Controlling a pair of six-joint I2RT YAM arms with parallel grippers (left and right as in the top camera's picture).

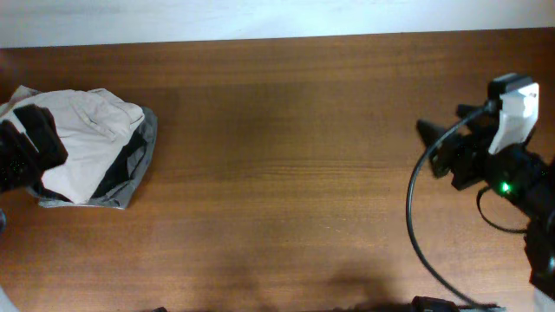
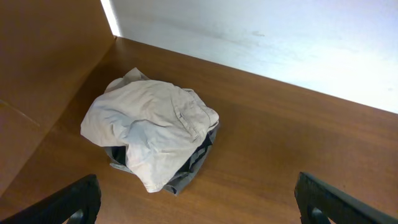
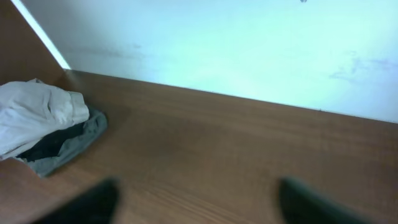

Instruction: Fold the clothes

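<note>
The clothes, a crumpled pair of beige shorts (image 1: 87,139), lie in a heap at the table's far left, on top of a black garment (image 1: 121,169) and a grey-olive cloth (image 1: 147,139). My left gripper (image 1: 35,143) hangs at the heap's left edge. In the left wrist view the shorts (image 2: 149,127) lie ahead of the left gripper (image 2: 199,208), which is open and empty. My right gripper (image 1: 436,147) is far off at the table's right side. Its wrist view shows the shorts (image 3: 34,115) in the distance and the right gripper (image 3: 199,205) open, its blurred fingers wide apart over bare wood.
The brown wooden table (image 1: 277,173) stretches between the two arms. A white wall (image 2: 280,43) runs along its far edge. A black cable (image 1: 416,225) loops from the right arm toward the table's front edge.
</note>
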